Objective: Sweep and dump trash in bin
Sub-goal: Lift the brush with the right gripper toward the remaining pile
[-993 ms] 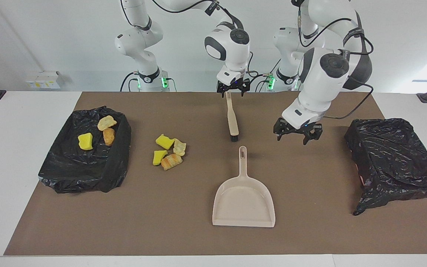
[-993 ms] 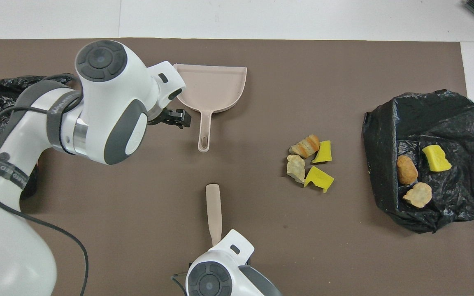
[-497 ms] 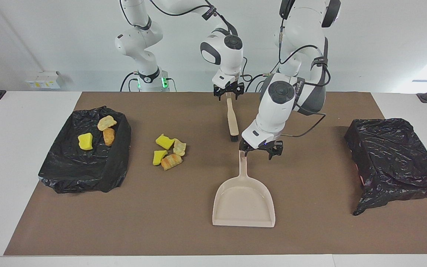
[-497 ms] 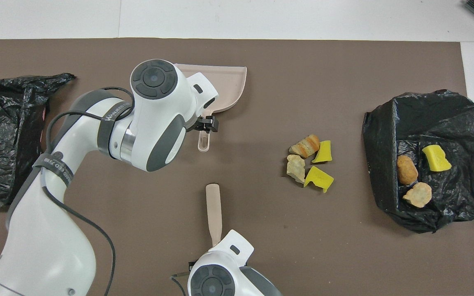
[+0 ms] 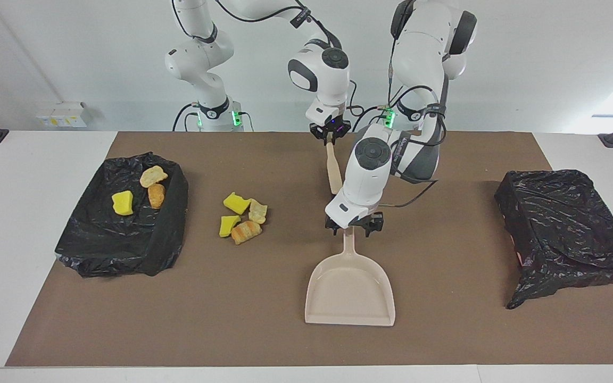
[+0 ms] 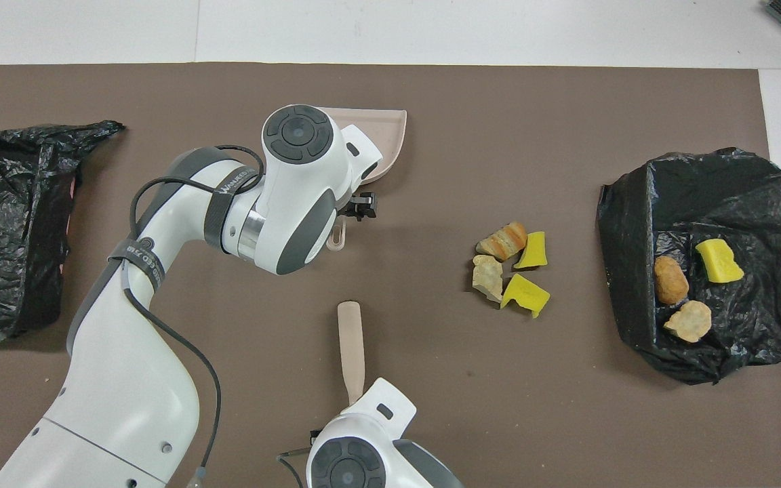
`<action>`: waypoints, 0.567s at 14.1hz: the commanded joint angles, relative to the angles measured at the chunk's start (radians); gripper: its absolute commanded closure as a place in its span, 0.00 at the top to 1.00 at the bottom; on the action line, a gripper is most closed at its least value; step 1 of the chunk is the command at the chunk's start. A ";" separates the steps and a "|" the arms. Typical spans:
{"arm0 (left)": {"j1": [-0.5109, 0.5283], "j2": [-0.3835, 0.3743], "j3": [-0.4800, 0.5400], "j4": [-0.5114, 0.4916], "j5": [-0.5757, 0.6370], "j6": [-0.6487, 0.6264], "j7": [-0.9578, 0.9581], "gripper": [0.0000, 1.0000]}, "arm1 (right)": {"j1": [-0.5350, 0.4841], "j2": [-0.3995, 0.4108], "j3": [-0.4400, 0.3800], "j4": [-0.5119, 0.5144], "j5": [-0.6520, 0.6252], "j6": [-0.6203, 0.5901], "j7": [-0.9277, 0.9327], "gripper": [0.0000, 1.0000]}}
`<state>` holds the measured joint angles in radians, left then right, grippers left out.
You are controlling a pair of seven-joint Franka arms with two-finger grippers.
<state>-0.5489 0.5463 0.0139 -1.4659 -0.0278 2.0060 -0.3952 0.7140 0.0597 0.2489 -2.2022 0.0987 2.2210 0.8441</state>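
Clenching the brush (image 5: 332,169) handle in my right gripper (image 5: 330,134); my left gripper (image 5: 354,225) straddles the dustpan (image 5: 350,287) handle, grip unclear.

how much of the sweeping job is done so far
Three trash pieces already lie in the black bin. Now the right tool is shut on the brush, and the left tool is at the dustpan handle. Four pieces remain on the mat.
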 commanded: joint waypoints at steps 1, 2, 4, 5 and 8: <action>-0.011 0.004 0.014 0.024 0.002 -0.021 -0.011 0.00 | -0.024 -0.062 -0.010 0.007 0.019 -0.075 -0.008 0.00; -0.011 0.003 0.012 0.022 0.002 -0.023 -0.011 0.00 | -0.060 -0.092 -0.010 0.004 0.019 -0.113 -0.017 0.00; -0.003 0.003 0.014 0.024 0.011 -0.033 -0.007 0.00 | -0.128 -0.142 -0.010 -0.001 0.007 -0.202 -0.057 0.00; 0.001 0.001 0.014 0.024 0.017 -0.035 0.001 0.00 | -0.157 -0.167 -0.010 -0.002 0.004 -0.245 -0.088 0.00; 0.007 -0.014 0.024 0.024 0.023 -0.033 0.077 0.00 | -0.254 -0.219 -0.011 -0.001 -0.026 -0.326 -0.134 0.00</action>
<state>-0.5436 0.5460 0.0264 -1.4595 -0.0242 2.0011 -0.3698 0.5074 -0.1155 0.2316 -2.1885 0.0912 1.9260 0.7449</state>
